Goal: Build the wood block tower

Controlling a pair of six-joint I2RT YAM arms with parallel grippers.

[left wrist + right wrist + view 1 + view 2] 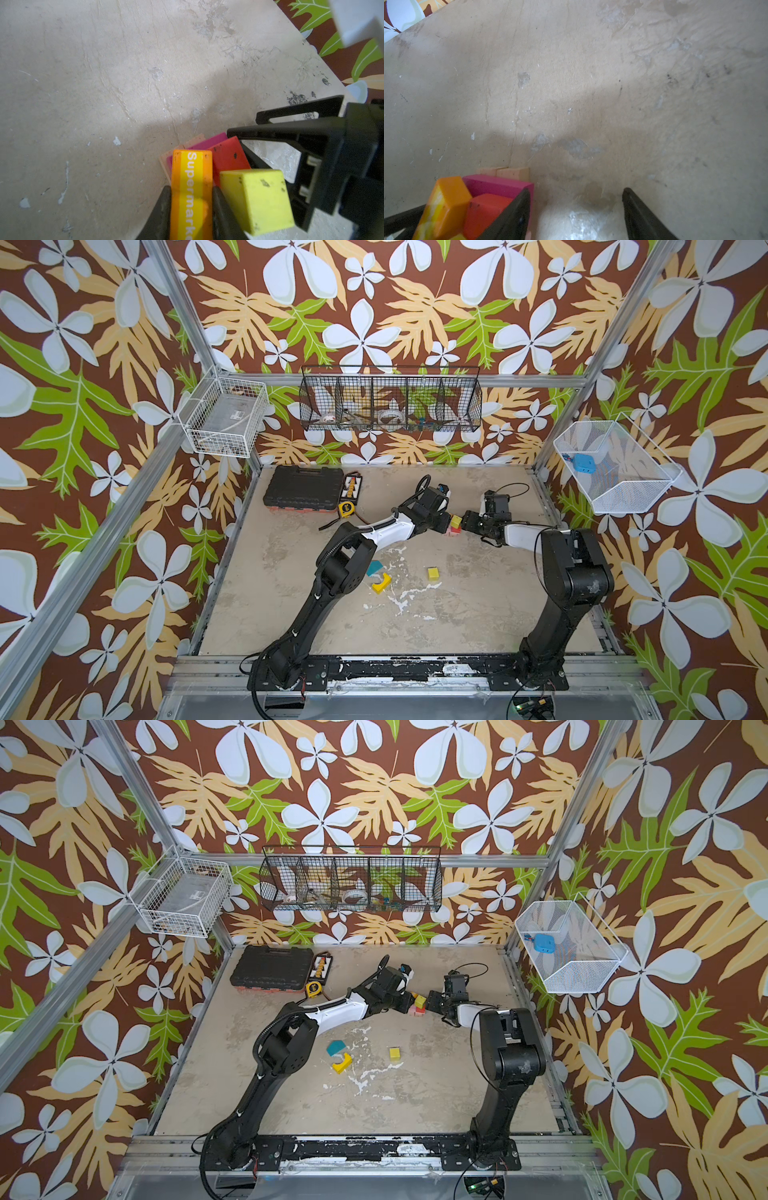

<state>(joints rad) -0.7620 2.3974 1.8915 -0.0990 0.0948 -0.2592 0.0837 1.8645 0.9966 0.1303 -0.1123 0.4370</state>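
So the scuffed beige surface fills the lower middle of both top views, with a black plastic tool case parked at its far left corner. Both arms reach in and meet at the little tower of painted wood blocks, far middle, well right of the case. The left claw is clenched on a long orange block with a yellow "Supermarket" stripe, holding it right at the tower; can't tell if it's touching. The right claw is released, just bare surface between its jaws, one finger just beside the stack. The tower itself: pale tan planks at the bottom, a flat magenta block on those, a red block on that, and a lime-yellow cube up top. Nearer the arm bases a teal block and a yellow arch block lie close together, a small yellow cube apart to their right. A yellow tape measure sits just beside the case.
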